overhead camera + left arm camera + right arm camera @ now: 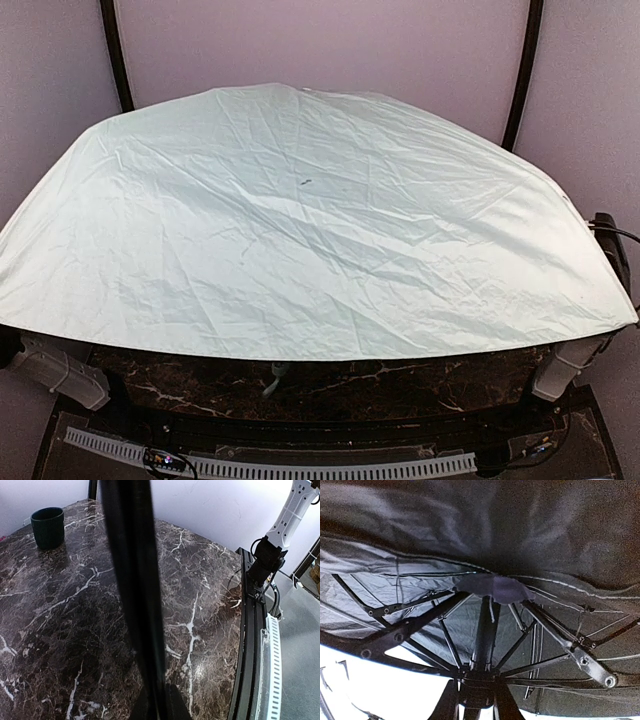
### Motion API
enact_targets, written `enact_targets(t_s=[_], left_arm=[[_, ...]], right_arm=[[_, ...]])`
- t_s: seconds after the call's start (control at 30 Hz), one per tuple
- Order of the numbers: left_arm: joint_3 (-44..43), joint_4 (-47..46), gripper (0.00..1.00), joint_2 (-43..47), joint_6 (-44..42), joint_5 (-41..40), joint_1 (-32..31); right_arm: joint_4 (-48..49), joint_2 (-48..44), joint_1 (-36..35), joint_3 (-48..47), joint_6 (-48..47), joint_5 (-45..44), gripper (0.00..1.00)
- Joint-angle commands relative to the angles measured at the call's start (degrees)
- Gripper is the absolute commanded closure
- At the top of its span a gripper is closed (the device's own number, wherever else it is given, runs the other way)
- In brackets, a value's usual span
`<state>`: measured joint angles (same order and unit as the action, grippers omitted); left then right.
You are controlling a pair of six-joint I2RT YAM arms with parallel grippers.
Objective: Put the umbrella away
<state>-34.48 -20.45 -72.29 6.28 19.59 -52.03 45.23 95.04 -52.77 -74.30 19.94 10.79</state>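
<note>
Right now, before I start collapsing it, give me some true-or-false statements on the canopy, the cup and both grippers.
1. The umbrella is open and covers most of the table. True.
2. The dark green cup lies on its side. False: it stands upright on the marble.
3. The right gripper flanks the shaft where the ribs meet. True.
4. The canopy's underside is mint. False: it is black.
5. The left gripper hangs open, clear of the shaft. False: it is shut on the shaft.
</note>
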Motion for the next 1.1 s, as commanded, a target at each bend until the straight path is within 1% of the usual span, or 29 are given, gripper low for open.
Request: enact_targets(t_s=[0.0,0.07,0.17,0.33,0.4,0.43,0.53,0.8,0.83,0.87,1.0,1.03,1.07], left_arm=[[-6.01,-24.28,1.0,6.7,-7.96,1.15,-0.35],[-5.94,-23.76,1.0,5.96,-7.15,2.42,-0.39],[-4.34,-23.84,1.0,5.72,-5.62,2.67,-0.35],[-3.25,-23.55,1.0,5.98,-4.12,1.01,-0.4],[-3.22,-24.28,1.0,5.73,-3.84,1.35,-0.35],[-3.29,-24.43,1.0,5.51,-3.75,1.76,-0.35],[-3.21,-24.8,1.0,4.98,-3.65,1.75,-0.4],[-2.97,-26.44,1.0,4.07,-5.94,-0.17,-0.35],[-2.56,-26.71,1.0,3.82,-5.68,-0.15,-0.35],[-2.08,-27.09,1.0,3.56,-5.41,-0.33,-0.35],[-0.42,-28.03,1.0,1.4,-4.53,-1.52,-0.35],[0.28,-28.56,1.0,1.06,-4.2,-1.43,-0.35],[1.08,-29.04,1.0,0.83,-4.01,-1.12,-0.35]], right_arm=[[-19.6,5.81,-2.22,6.66,-3.65,4.5,0.87],[-18.75,4.64,-1.8,6.37,-3.3,3.27,0.82],[-17.45,2.19,-0.87,5.4,-2.78,1.02,0.78],[-13.45,-0.13,0.1,5.54,-1.95,-1.15,0.76],[-13.22,0.35,0.1,5.09,-1.29,-0.62,0.71],[-12.98,0.63,0.13,5.11,-0.97,-0.47,0.71],[-12.94,0.56,0.13,5.26,-0.65,-0.4,0.76],[-14.23,0.56,0.32,6.83,0.3,-0.5,0.74],[-14.57,-0.02,0.49,6.38,0.02,-0.43,0.75],[-15.15,-0.72,0.6,5.57,-0.64,-0.65,0.79],[-16.98,-2.49,0.88,2.56,-3.76,-1.96,0.97],[-17.28,-2.58,0.91,2.19,-4.71,-2.06,1.0],[-17.88,-2.66,0.96,1.77,-5.41,-2.05,1.0]])
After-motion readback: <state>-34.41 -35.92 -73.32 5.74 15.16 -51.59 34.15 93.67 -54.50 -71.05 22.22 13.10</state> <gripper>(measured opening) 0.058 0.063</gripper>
